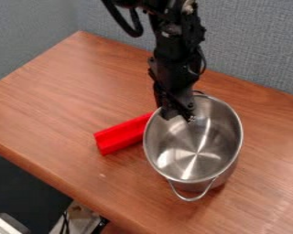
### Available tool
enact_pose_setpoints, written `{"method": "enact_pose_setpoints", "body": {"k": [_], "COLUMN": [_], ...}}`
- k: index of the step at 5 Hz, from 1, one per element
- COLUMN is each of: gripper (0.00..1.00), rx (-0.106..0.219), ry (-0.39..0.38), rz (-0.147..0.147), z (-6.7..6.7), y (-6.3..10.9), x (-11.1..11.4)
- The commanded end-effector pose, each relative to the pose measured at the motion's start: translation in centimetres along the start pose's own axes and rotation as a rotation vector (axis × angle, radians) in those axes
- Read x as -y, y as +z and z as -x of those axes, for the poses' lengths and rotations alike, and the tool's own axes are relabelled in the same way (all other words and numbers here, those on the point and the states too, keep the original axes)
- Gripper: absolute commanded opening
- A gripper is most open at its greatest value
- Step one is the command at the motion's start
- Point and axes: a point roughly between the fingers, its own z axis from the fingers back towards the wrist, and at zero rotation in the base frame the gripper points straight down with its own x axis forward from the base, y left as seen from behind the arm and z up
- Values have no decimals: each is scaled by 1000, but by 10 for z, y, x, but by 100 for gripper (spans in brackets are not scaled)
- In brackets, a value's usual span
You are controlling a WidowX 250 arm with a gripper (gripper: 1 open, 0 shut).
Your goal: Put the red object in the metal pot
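Observation:
The red object [122,134] is a bar-shaped block lying flat on the wooden table, its right end touching or tucked just behind the left side of the metal pot [198,148]. The shiny pot stands upright with nothing inside it. My gripper [174,111] comes down from above onto the pot's far-left rim. Its fingers look pinched shut on that rim, one inside and one outside. The gripper is apart from the red block, a little to its upper right.
The brown wooden table [51,91] runs diagonally, with its front edge close below the pot and the block. A pot handle [193,192] sticks out toward that edge. A grey-blue wall stands behind.

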Motion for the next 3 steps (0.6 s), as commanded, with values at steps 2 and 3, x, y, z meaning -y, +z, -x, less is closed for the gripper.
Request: {"method": "enact_pose_setpoints", "body": {"k": [2,3], "gripper": [0,100], "rx": [145,171], "ry": [12,45], "rz": [-22,4], "z": [-13,-16], "y": [21,13], "x": [25,39]}}
